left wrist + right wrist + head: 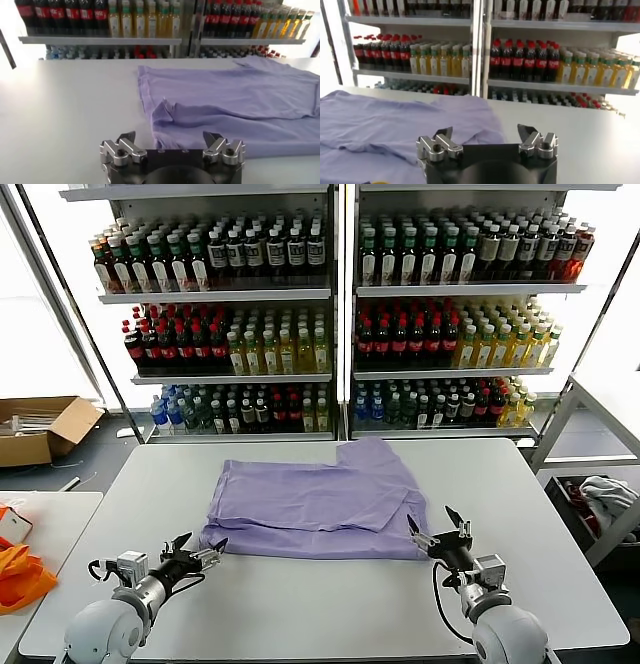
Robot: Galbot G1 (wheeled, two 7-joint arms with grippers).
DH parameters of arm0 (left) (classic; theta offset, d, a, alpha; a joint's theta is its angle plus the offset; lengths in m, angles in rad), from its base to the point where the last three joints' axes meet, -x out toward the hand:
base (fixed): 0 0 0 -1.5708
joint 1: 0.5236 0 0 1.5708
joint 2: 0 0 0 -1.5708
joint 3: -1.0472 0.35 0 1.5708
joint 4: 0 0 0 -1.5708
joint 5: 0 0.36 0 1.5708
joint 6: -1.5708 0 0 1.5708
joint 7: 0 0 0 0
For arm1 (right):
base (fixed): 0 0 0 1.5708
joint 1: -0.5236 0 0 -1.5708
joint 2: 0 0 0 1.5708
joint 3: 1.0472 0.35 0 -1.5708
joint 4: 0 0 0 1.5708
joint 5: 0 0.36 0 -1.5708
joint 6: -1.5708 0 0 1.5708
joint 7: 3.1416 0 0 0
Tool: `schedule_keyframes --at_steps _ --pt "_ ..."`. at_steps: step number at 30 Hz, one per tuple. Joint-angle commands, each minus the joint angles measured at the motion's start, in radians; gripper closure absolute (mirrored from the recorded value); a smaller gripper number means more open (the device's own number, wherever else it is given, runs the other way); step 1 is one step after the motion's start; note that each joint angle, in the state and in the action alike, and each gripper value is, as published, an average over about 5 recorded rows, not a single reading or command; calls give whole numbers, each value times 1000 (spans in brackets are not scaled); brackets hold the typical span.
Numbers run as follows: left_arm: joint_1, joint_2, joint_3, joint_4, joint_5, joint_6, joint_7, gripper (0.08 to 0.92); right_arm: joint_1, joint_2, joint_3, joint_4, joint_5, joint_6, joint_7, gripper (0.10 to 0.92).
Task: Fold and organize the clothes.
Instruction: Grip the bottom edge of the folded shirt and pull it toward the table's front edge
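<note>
A lavender T-shirt (320,496) lies partly folded on the white table (300,604), plain side up. It also shows in the left wrist view (230,102) and the right wrist view (380,125). My left gripper (200,550) is open and empty, just off the shirt's front left corner; the left wrist view shows its jaws wide apart (170,137). My right gripper (436,527) is open and empty at the shirt's front right corner; the right wrist view shows it over the shirt's edge (484,132).
Shelves of bottled drinks (330,314) stand behind the table. A cardboard box (40,429) lies on the floor at far left. Orange fabric (18,576) lies on a side table at left. A white-and-grey cloth bundle (605,499) sits in a bin at right.
</note>
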Motion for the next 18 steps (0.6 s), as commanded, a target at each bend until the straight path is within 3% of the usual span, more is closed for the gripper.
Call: schedule_keyframes --at_steps 1,10,18 --pt "-17 -4 6 24 7 1 -3 177 -53 40 -21 17 6 -97 73 218" --pt "-27 -7 17 64 -9 -2 10 193 -55 50 -45 0 44 -113 78 457" --pt "-6 -10 20 70 -3 0 32 406 -38 44 -46 -11 45 -101 77 674"
